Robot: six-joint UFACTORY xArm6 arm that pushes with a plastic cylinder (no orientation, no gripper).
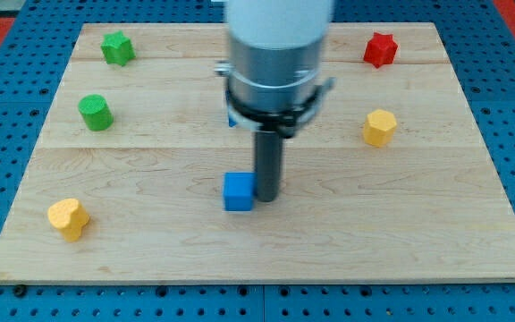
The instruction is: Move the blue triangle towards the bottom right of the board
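My tip (pixel 267 196) rests on the wooden board (pixel 418 224) near its middle. It stands right against the right side of a blue cube (pixel 238 191). A small sliver of another blue block (pixel 232 119) shows at the left edge of the arm's grey collar, above the cube. The arm hides most of that block, so I cannot make out its shape. No blue triangle shows in full.
A green star (pixel 117 48) lies at the top left, a green cylinder (pixel 96 113) below it. A yellow heart (pixel 68 218) lies at the bottom left. A red star (pixel 380 49) lies at the top right, a yellow hexagon (pixel 379 128) below it.
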